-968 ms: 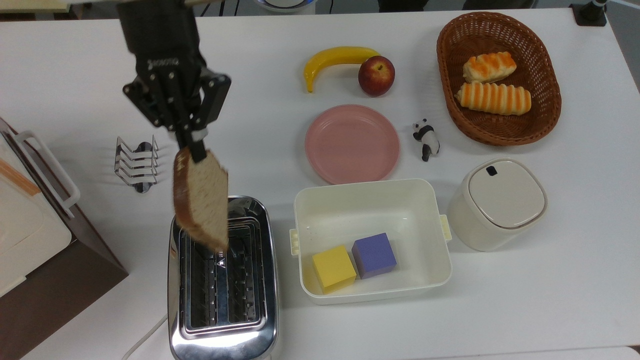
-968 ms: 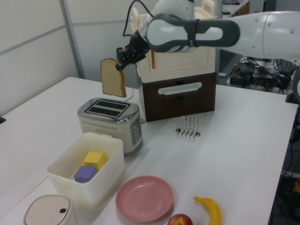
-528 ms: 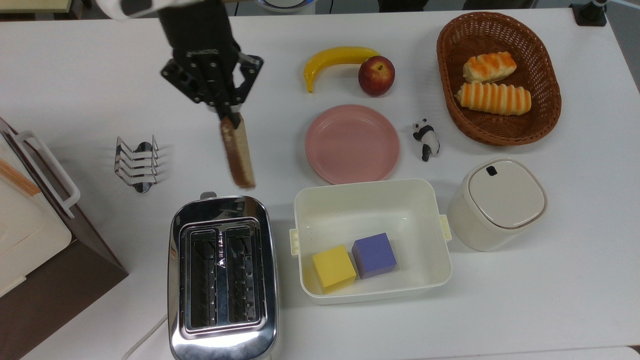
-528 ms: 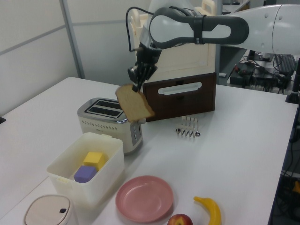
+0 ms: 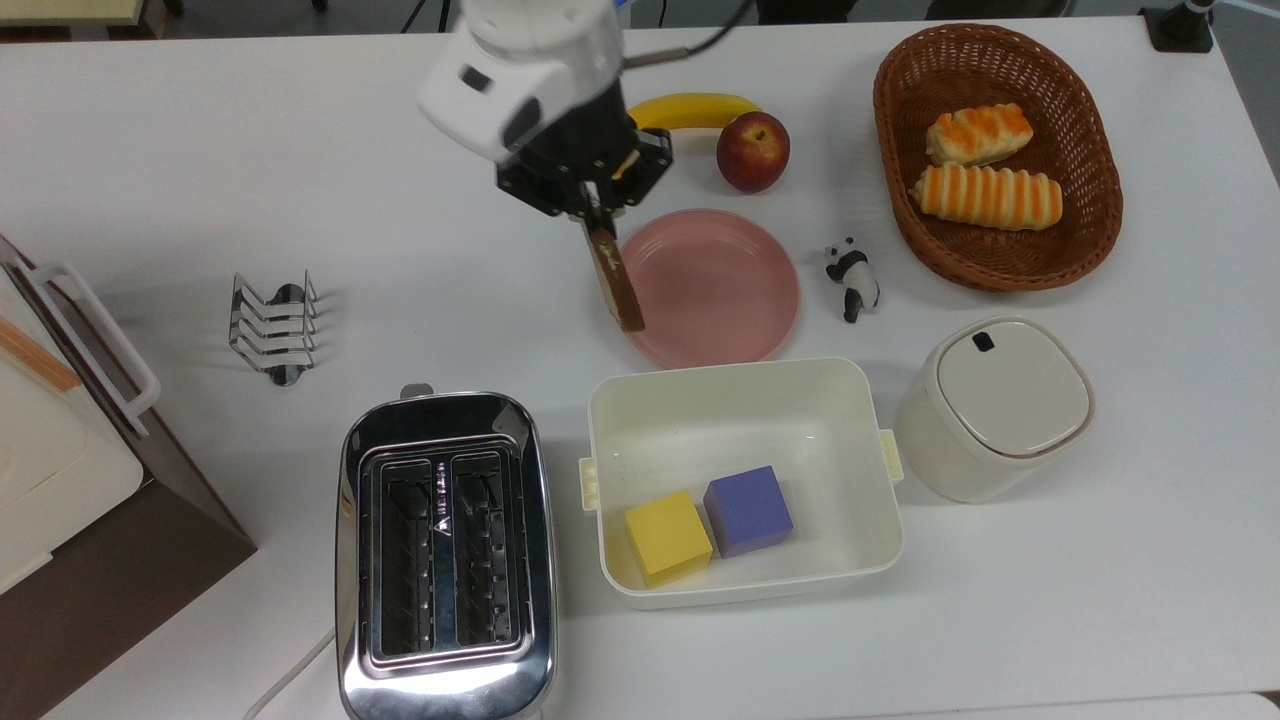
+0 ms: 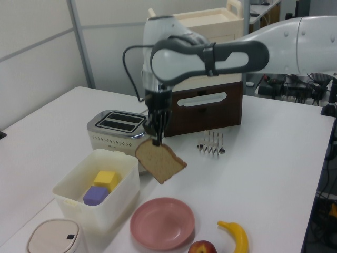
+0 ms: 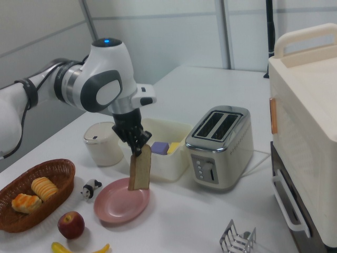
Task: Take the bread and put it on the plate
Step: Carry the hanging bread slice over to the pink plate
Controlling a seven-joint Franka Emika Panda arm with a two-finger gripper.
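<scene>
Now bread over plate edge, tub beside.

We count one bread slice, one plate, two striped rolls, one banana, one apple, two cubes, one toaster.

Arm reaching downward, fingers (black) clamped together, wrist vertical
</scene>
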